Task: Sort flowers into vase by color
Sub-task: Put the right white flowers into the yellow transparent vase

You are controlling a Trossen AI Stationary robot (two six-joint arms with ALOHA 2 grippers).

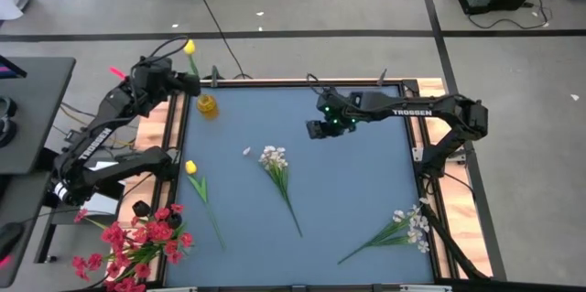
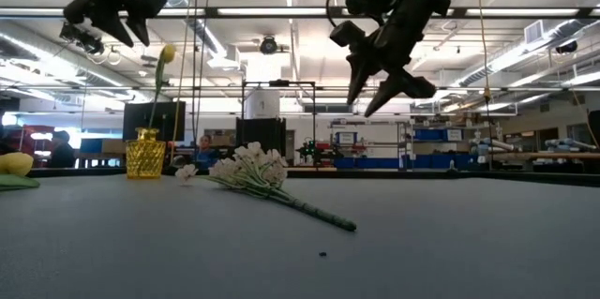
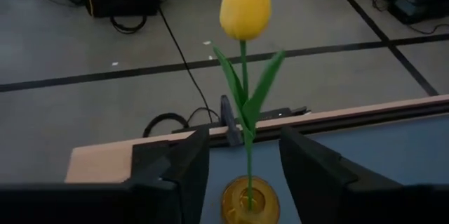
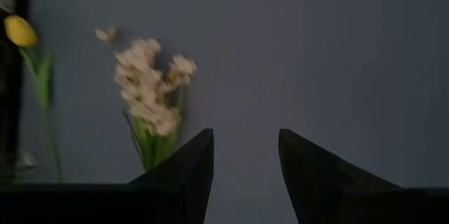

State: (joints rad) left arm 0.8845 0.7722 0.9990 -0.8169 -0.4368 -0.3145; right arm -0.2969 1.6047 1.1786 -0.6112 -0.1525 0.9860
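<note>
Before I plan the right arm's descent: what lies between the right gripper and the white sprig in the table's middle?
Nothing: the high view shows only bare mat between the right gripper and the white sprig.

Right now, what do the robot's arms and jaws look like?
Both arms are black and jointed. The right arm has white TROSSEN lettering along it and small green lights glowing by the wrist. The left arm has white lettering too, black cables looped around it and a pink-red tag near the top. Each arm ends in two dark, wedge-shaped fingers that narrow toward the tips.
</note>
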